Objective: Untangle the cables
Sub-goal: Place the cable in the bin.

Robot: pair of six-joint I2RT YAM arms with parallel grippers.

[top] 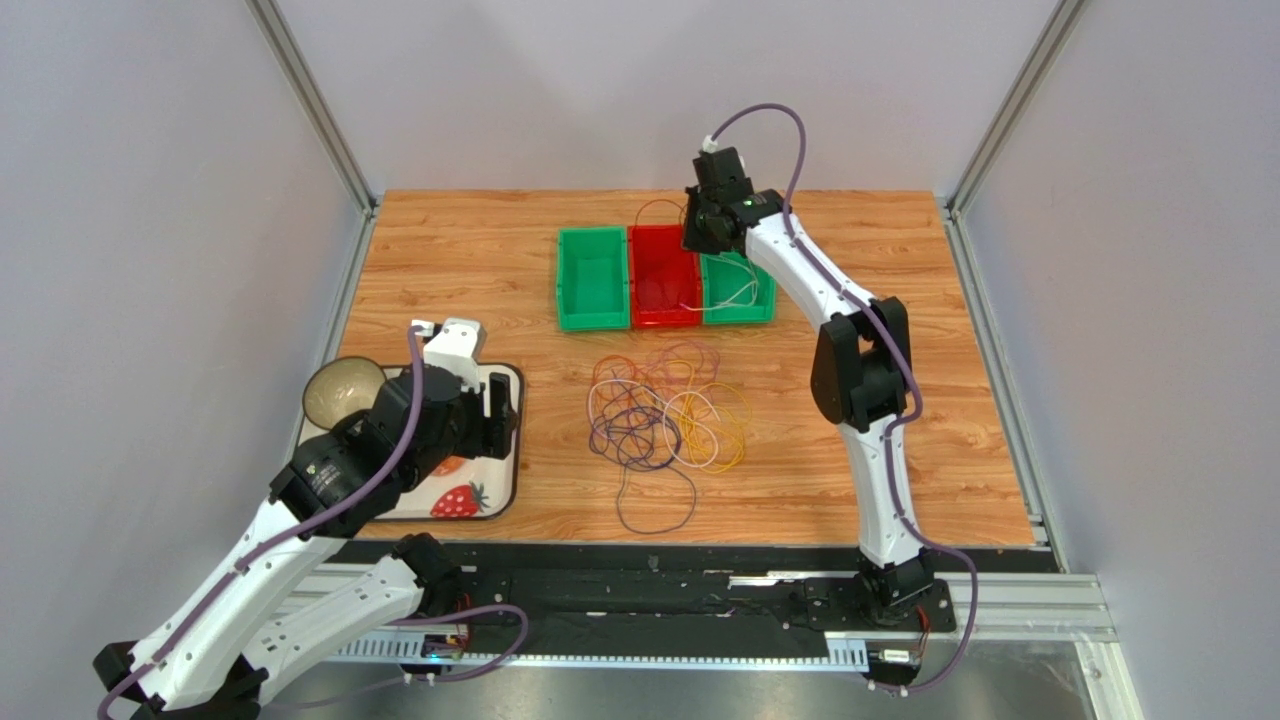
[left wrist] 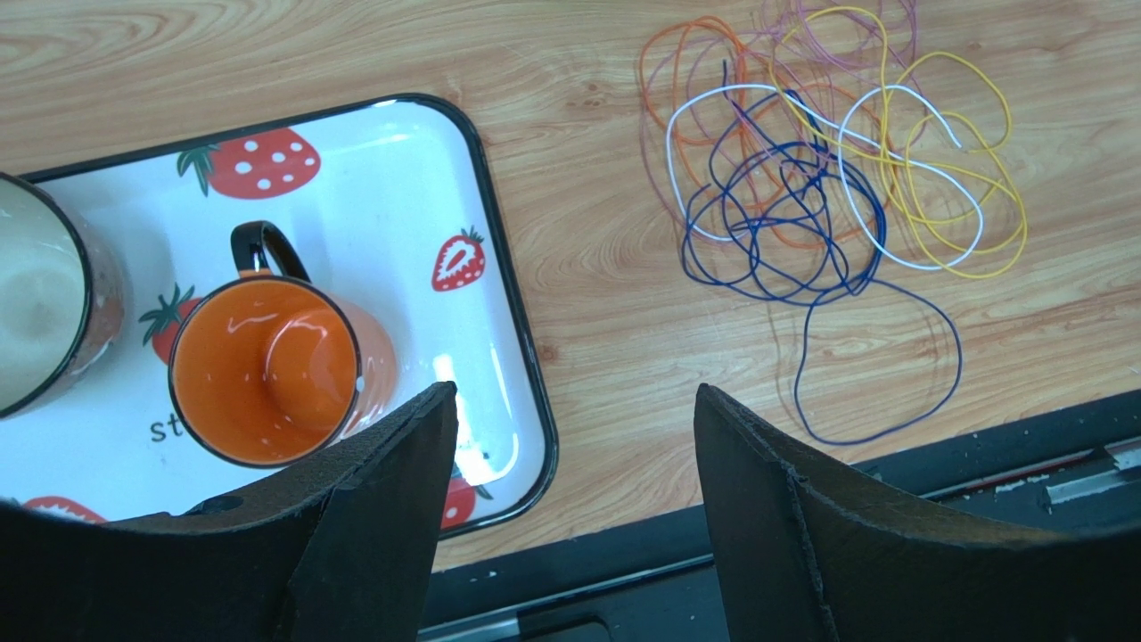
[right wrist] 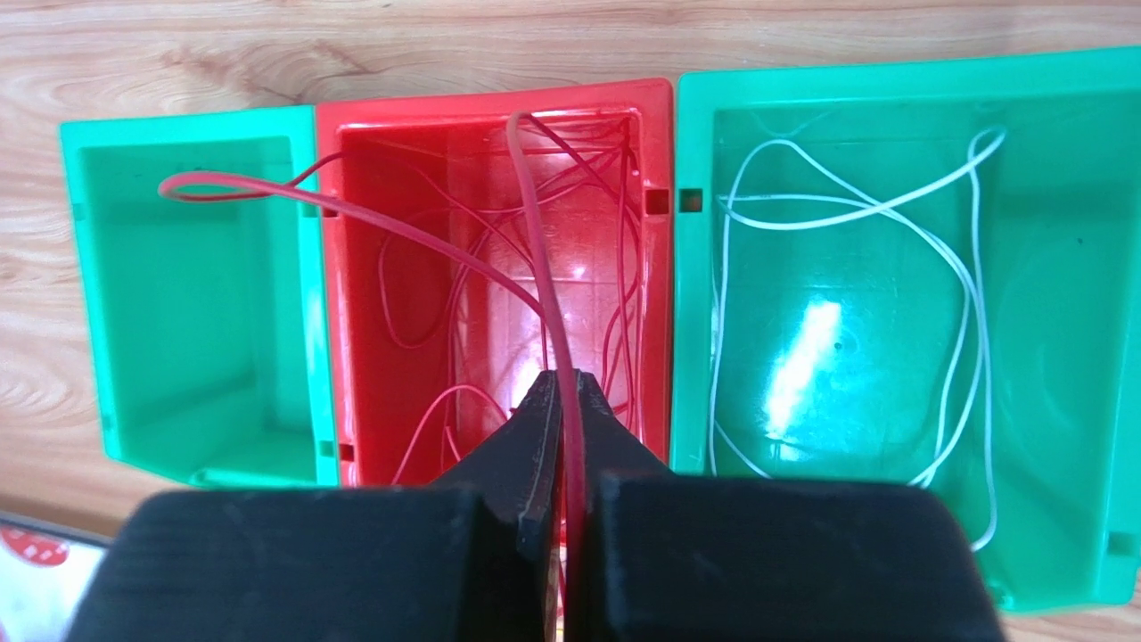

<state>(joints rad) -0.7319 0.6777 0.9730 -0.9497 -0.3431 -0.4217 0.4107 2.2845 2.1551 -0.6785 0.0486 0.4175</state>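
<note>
R tool (right wrist: 563,401) clenched on red cable (right wrist: 533,228) over red bin (right wrist: 489,107); one loop strays across the wall into left green bin (right wrist: 188,127). Let go now & it prob lands split btw bins. L tool (left wrist: 573,401) released, empty, above tray (left wrist: 389,174). Other cables (top: 661,413) lie tangled mid bench (top: 932,390).

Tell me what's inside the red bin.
Looped red cable lies in the red bin, one strand pinched by the right gripper. The gripper hides the bin's near end.
</note>
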